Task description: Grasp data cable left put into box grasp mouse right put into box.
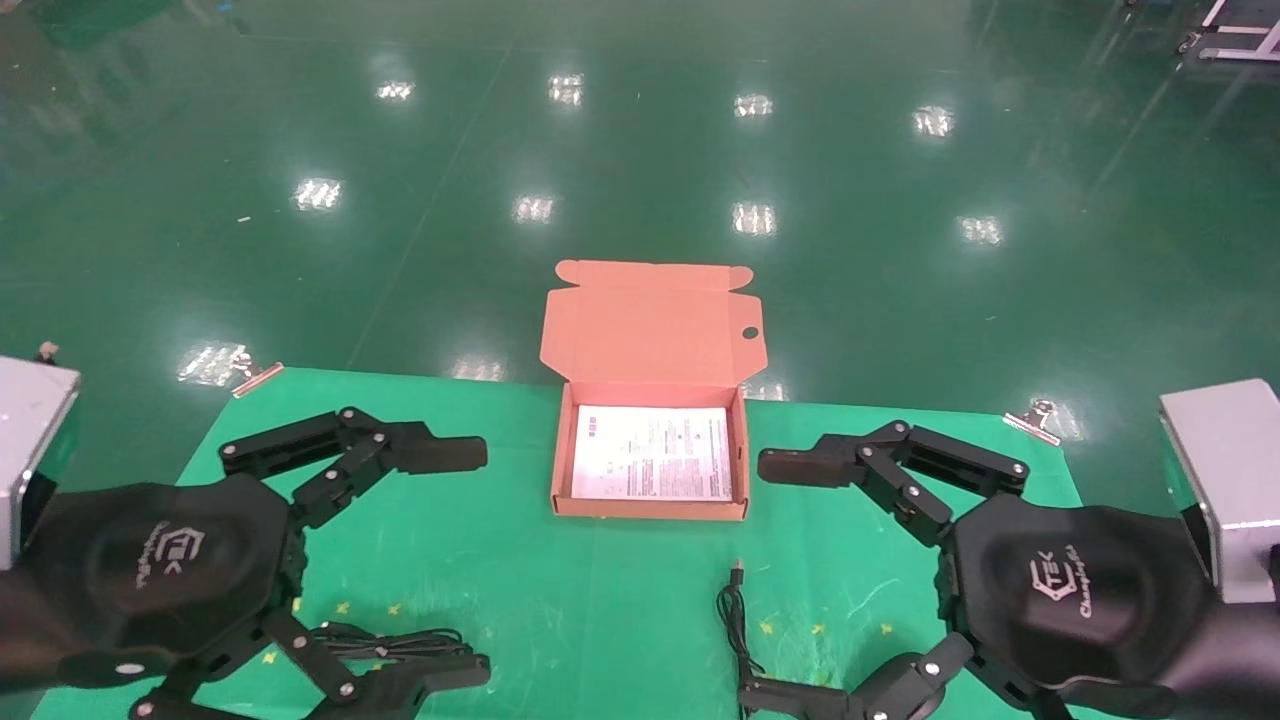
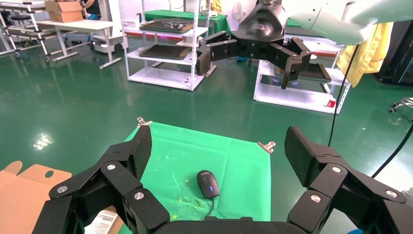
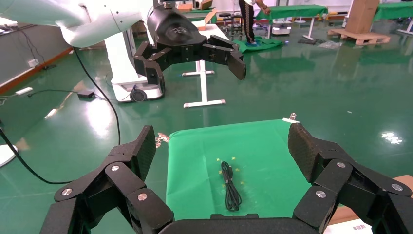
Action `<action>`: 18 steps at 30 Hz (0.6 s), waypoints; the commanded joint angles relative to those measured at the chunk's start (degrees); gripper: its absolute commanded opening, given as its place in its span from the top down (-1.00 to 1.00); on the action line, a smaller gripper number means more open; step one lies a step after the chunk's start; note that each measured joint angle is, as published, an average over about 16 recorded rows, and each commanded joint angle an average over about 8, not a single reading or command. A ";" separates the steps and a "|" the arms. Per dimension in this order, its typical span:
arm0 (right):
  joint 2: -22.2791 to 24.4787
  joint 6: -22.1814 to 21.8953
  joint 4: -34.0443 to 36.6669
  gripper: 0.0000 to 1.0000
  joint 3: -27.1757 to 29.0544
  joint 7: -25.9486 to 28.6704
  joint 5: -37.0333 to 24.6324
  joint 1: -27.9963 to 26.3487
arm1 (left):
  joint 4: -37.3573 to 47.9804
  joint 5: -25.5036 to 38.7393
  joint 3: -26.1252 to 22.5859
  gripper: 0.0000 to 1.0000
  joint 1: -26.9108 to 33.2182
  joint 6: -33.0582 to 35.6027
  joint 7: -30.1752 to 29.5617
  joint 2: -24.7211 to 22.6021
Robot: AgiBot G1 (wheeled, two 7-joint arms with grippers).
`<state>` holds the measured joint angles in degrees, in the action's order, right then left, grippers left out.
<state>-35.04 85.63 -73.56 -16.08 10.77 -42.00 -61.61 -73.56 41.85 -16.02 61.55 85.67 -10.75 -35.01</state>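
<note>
1. Head view: a green cloth [image 1: 560, 590] covers the work surface, held at its far corners by metal clips, with glossy green floor beyond. The box [image 1: 650, 500] stands open at the far middle of the cloth, its flap lid raised toward the far side, a round hole near the lid's right edge. A white printed sheet [image 1: 652, 453] lies flat inside. The left gripper [image 1: 470, 560] hovers over the near left of the cloth, fingers spread wide, holding nothing. The data cable [image 1: 385, 642] lies under it, partly hidden by the lower finger. The right gripper [image 1: 760, 580] hovers at the near right, likewise spread and empty. A thin black cord with a USB plug [image 1: 737, 574] runs toward the box; the mouse body is hidden here.

2. Left wrist view: the mouse [image 2: 208, 183] rests on the cloth, apart from both grippers, with the right gripper seen farther off above it. A corner of the box shows at the edge.

3. Right wrist view: the data cable lies as a long narrow bundle on the cloth, untouched, between the spread fingers [image 3: 311, 156] in the frame.
</note>
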 commanded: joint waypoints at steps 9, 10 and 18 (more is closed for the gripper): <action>0.00 0.00 0.00 -1.00 0.00 0.00 0.00 0.00 | 0.00 0.00 0.00 -1.00 0.00 0.00 0.00 0.00; 0.00 0.00 0.00 -1.00 0.00 0.00 0.00 0.00 | 0.00 0.00 0.00 -1.00 0.00 0.00 0.00 0.00; 0.09 -0.01 -0.08 -1.00 -0.06 -0.05 -0.26 -0.05 | 0.09 0.25 -0.08 -1.00 0.10 -0.16 0.03 -0.03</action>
<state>-34.82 85.53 -74.01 -16.36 10.67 -43.04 -61.88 -73.71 42.30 -16.10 61.70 85.41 -10.69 -34.96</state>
